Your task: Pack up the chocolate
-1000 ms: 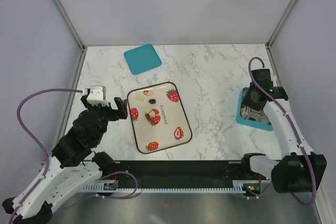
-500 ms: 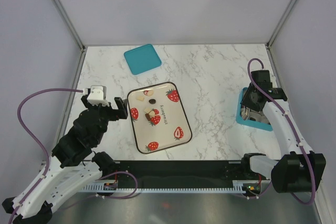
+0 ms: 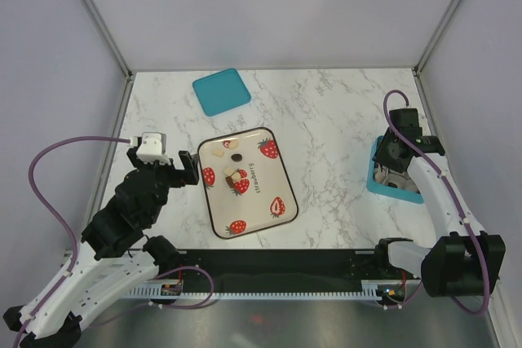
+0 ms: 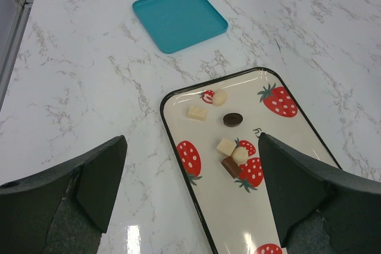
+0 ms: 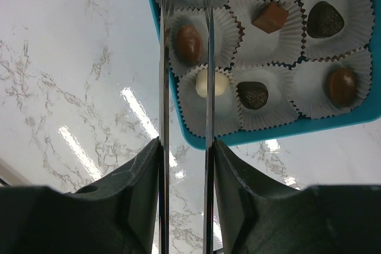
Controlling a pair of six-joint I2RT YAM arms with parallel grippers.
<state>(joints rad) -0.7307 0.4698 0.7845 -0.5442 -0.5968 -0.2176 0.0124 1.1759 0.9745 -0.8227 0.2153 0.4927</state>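
A robot lab cell, my left arm (image 3: 122, 209) and right arm (image 3: 440, 201) bolted along a black rail (image 3: 269, 270), marble-look tabletop (image 3: 326, 120), plain pale walls (image 3: 269, 6), aluminium corner posts (image 3: 95, 14), looping purple cables (image 3: 90, 141).

I sit at six o'clock of the white marble table (image 3: 326, 120). The cream rectangular tray with strawberry prints (image 3: 224, 201) lies at its middle. The flat teal square lid (image 3: 221, 90) lies behind the tray at eleven o'clock, apart from it. The teal box of white paper cups (image 5: 280, 130) sits well apart at the tray's three o'clock, by the table's right edge.

The loose chocolate pieces (image 4: 233, 119) lie on the tray's far half: two at its eleven o'clock corner, one behind a touching cluster of three.

My left gripper (image 3: 188, 169) is just beside the tray's nine o'clock rim. My right gripper (image 3: 390, 170) is over the box's left side, where boxed chocolates (image 5: 269, 17) sit one per cup.
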